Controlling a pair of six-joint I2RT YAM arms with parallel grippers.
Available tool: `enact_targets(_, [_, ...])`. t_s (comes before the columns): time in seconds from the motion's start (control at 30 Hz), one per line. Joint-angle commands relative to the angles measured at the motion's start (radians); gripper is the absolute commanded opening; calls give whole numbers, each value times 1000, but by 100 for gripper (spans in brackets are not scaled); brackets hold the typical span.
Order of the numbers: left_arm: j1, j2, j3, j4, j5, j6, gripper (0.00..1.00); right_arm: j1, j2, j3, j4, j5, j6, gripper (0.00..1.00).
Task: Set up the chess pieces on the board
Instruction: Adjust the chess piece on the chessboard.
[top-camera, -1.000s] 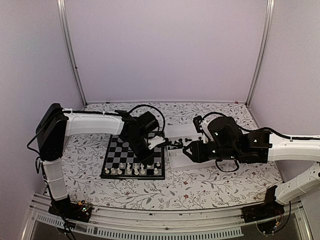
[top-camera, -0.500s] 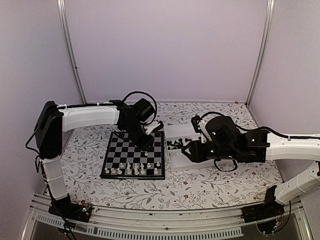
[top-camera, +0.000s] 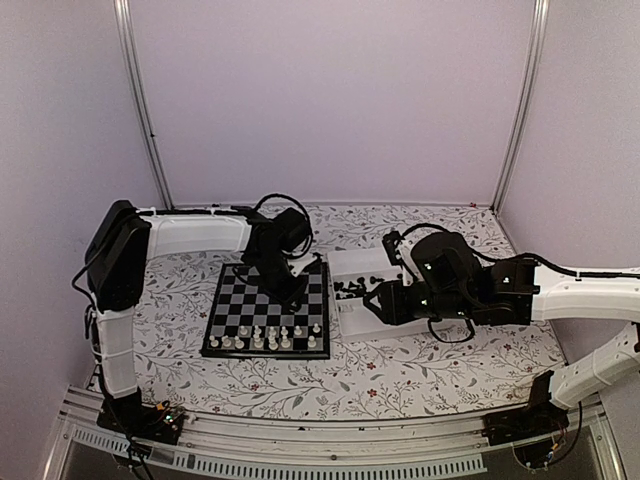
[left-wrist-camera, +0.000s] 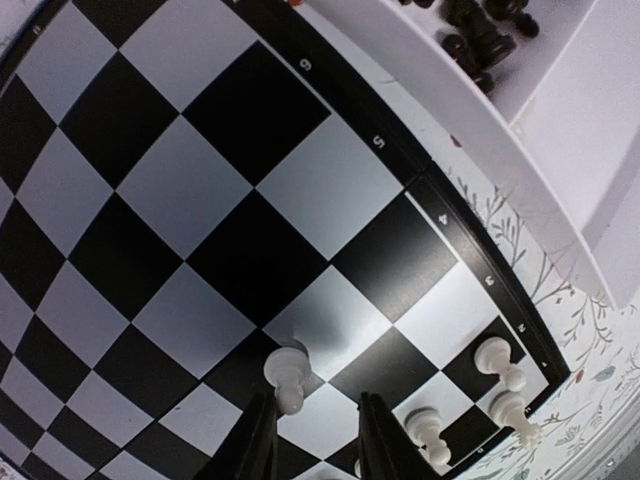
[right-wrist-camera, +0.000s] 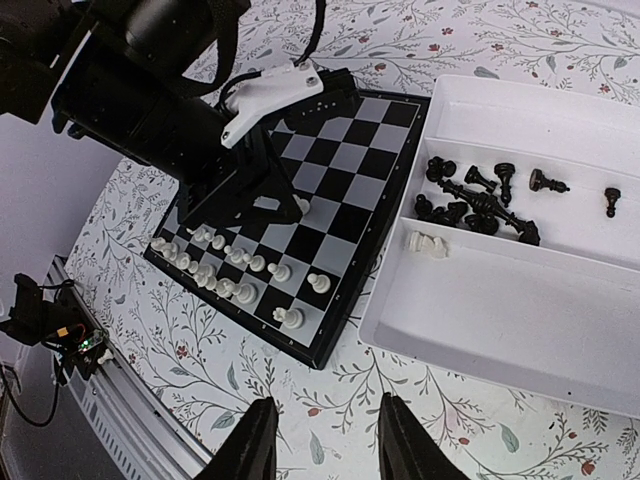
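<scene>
Left wrist: left pincer (left-wrist-camera: 315, 402) part open, fingers either side of a white pawn (left-wrist-camera: 287, 372) standing on the board (left-wrist-camera: 200, 200), no grip visible. Right pincer (right-wrist-camera: 325, 415) parted, empty, over the tabletop (right-wrist-camera: 220, 370) near the tray (right-wrist-camera: 480, 310). Black pieces (right-wrist-camera: 480, 200) sit in one tray compartment.

The board (left-wrist-camera: 215, 185) is checked in black and pale grey, with a thin black border carrying small white numerals, and the white pieces (right-wrist-camera: 291, 318) stand out on it. The tray (right-wrist-camera: 520, 300) is plain white, with black pieces (right-wrist-camera: 480, 205) and one white one in it. The tablecloth (right-wrist-camera: 420, 40) is white with grey leafy sprigs and small red flowers, and the arms (top-camera: 195, 232) are white and black.
</scene>
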Motion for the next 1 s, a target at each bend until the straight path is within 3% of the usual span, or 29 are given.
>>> enact_targets(0.0, [11, 22, 32, -17, -2, -3, 28, -6, 0, 18, 2, 12, 4, 36])
enact_targets(0.47, [14, 58, 55, -6, -20, 4, 18, -19, 16, 28, 2, 4, -7, 36])
enact_targets(0.6, [15, 49, 62, -6, -17, 4, 9, -25, 28, 35, 2, -7, -10, 36])
enact_targets(0.73, [33, -27, 21, -21, -42, -16, 6, -25, 43, 46, 1, -13, -17, 36])
enact_targets(0.97, [97, -259, -214, -27, -58, -92, 6, -28, 84, 80, 6, -32, -48, 36])
